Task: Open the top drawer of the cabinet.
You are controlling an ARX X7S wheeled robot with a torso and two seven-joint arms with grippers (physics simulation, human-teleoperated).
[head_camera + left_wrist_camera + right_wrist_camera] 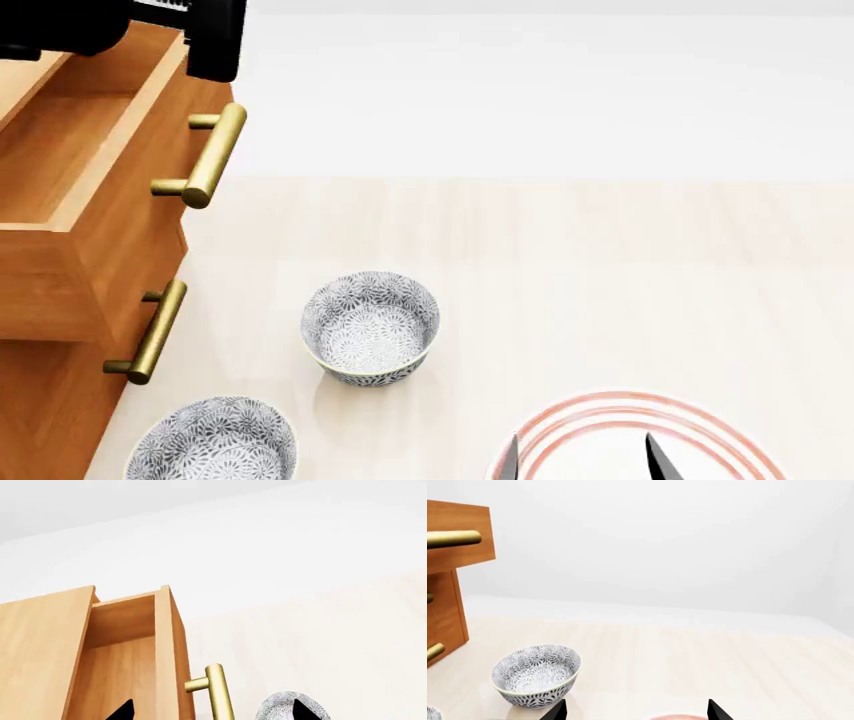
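The orange-brown cabinet (40,420) stands at the left edge of the head view. Its top drawer (74,150) is pulled out, and its wooden inside shows. The drawer's brass bar handle (210,155) sticks out from its front. In the left wrist view my left gripper (213,712) is open. One fingertip is over the inside of the top drawer (120,665) and the other is beyond the handle (217,690), touching neither. My right gripper (583,458) is open and empty, low over a red-ringed plate (707,425).
Two patterned grey bowls sit on the pale table: one (370,327) near the cabinet's front, the other (214,440) at the near edge. The second drawer's handle (151,333) juts out below the open drawer. In the right wrist view a bowl (537,675) is close by.
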